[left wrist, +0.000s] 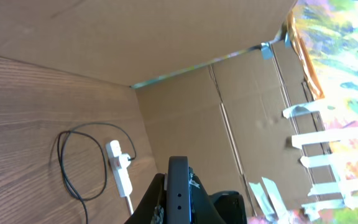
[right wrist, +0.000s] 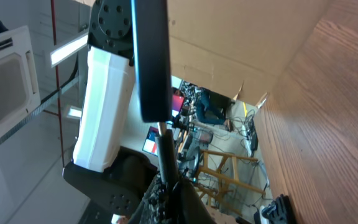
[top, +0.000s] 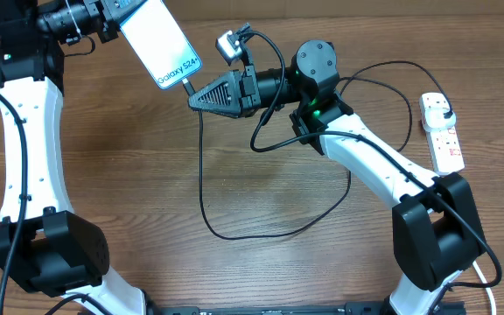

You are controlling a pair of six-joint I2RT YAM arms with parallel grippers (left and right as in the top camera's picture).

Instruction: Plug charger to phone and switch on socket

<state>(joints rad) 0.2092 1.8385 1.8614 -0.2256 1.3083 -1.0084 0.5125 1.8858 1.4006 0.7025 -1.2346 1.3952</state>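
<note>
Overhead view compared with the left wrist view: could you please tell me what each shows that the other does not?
Only overhead: the lit screen of the phone, reading Galaxy S24+. Only left wrist: cardboard walls with tape strips. Both: the socket, the looped charger and the table.

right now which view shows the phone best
Overhead: the phone, held in the left gripper, faces the camera, its light-blue screen and Galaxy text readable. The right wrist view shows only its dark edge, with the charger tip at its end. The left wrist view shows a narrow dark strip.
</note>
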